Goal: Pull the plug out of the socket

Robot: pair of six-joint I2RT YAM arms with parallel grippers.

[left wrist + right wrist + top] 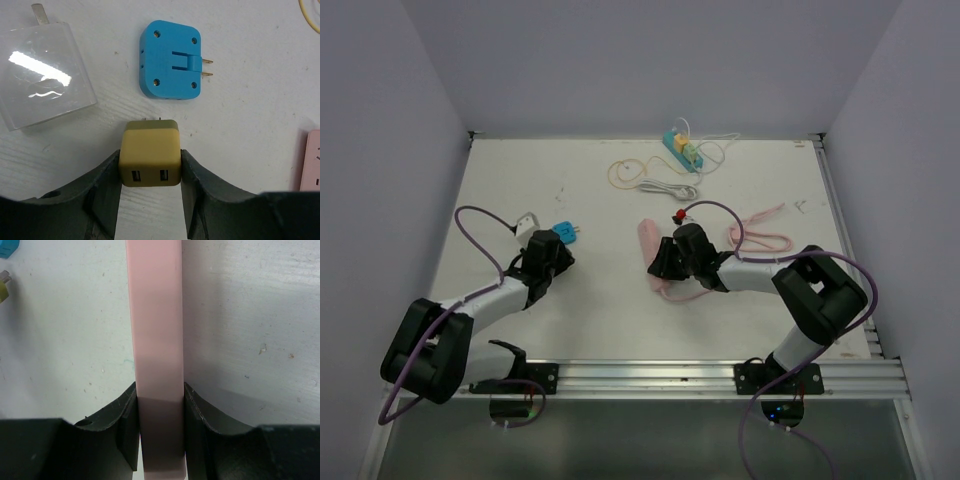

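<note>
My left gripper (pixel 150 172) is shut on a yellow two-port USB plug (pixel 150 150), and its two prongs point away, bare and free of any socket. In the top view this gripper (pixel 548 252) sits left of centre. My right gripper (pixel 160 407) is shut on the pink socket strip (pixel 154 315), which runs straight away from the jaws. In the top view the right gripper (pixel 670 260) holds the near end of the pink strip (pixel 647 238). The strip's edge shows at the right of the left wrist view (pixel 311 160), apart from the plug.
A blue adapter (pixel 171 60) and a clear white charger (pixel 42 75) lie just beyond the yellow plug; both also show in the top view (pixel 564 232) (pixel 526 222). A teal power strip (pixel 682 150), a white cable (pixel 665 185), a yellow loop (pixel 620 172) and a pink cord (pixel 760 238) lie farther back.
</note>
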